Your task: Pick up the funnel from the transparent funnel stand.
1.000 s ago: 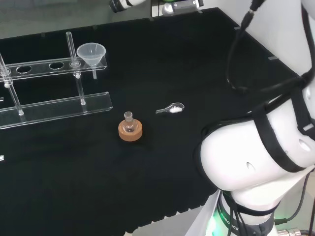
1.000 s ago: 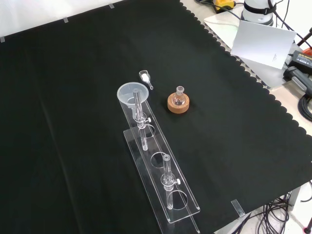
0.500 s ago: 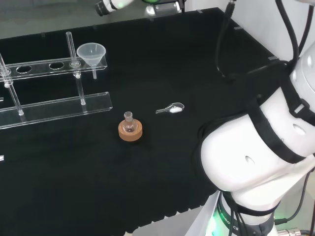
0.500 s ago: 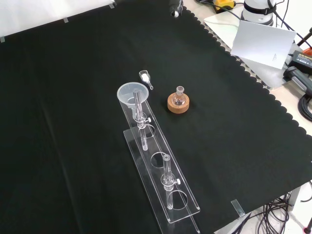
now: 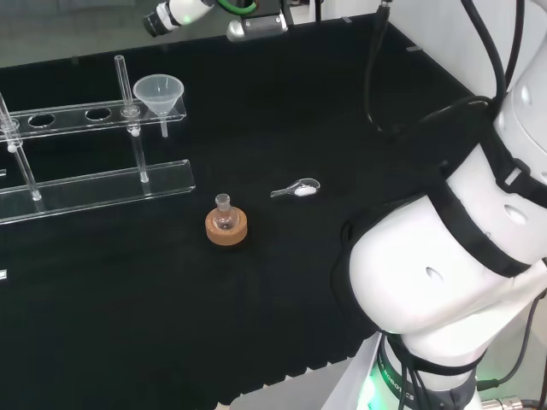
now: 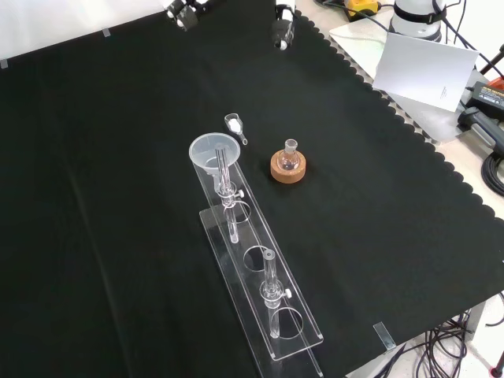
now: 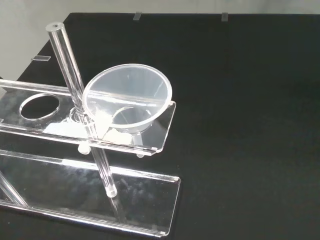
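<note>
No writing that can be read shows on any of the things on the bench.

The funnel sits in the end hole of the stand, mouth up and upright, with its stem hanging down through the upper shelf. In the wrist view the funnel looks empty, and one more round hole of the stand is open next to it, on the other side of a clear upright rod. In the head view the funnel is at the right end of the stand.

A small flask stands in a cork ring just beside the stand's funnel end, to the right in the front view; I cannot tell if there is something in it. A small clear scoop with something white in it lies near the funnel, a little beyond the stand's end in the front view. In the head view the flask is in front of the stand and the scoop is to the right of the flask.

The hand comes in at the top edge of the front view, well apart from the funnel and beyond the stand's funnel end. Black and white fingers show there, apart from each other and holding nothing, but I cannot tell if they are straight or curled. In the head view a part of the hand is above the funnel, at the top edge.
</note>
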`<state>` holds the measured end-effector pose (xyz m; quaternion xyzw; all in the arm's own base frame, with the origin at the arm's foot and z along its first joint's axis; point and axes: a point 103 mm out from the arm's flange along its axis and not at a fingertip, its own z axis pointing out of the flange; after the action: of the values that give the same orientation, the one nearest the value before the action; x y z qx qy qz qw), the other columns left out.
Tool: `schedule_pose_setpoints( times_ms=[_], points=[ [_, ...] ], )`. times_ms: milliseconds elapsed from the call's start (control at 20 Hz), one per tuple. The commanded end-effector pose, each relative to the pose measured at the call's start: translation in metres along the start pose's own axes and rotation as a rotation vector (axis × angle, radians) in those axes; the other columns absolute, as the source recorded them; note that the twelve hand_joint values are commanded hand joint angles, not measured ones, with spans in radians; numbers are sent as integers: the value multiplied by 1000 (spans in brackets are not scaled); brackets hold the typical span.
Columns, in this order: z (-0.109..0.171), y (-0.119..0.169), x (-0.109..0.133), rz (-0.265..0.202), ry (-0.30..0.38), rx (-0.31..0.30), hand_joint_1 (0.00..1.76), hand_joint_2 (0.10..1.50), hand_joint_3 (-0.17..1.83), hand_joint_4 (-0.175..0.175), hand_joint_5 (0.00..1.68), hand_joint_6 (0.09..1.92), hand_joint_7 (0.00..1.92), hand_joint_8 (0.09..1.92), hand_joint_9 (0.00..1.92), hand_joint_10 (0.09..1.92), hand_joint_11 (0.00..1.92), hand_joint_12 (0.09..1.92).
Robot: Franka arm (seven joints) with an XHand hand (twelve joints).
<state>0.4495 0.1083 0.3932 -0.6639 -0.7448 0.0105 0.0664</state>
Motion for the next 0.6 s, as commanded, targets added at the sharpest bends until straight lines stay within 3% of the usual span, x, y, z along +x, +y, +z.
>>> schedule_pose_setpoints(
  times_ms=[50, 600],
  points=[
    [34, 14, 10, -13, -15, 84, 381, 664, 23, 84, 0, 87, 0, 87, 3, 87, 0, 571],
    [53, 45, 11, -57, -29, 158, 385, 671, 24, 82, 0, 87, 0, 87, 15, 87, 0, 576]
  ],
)
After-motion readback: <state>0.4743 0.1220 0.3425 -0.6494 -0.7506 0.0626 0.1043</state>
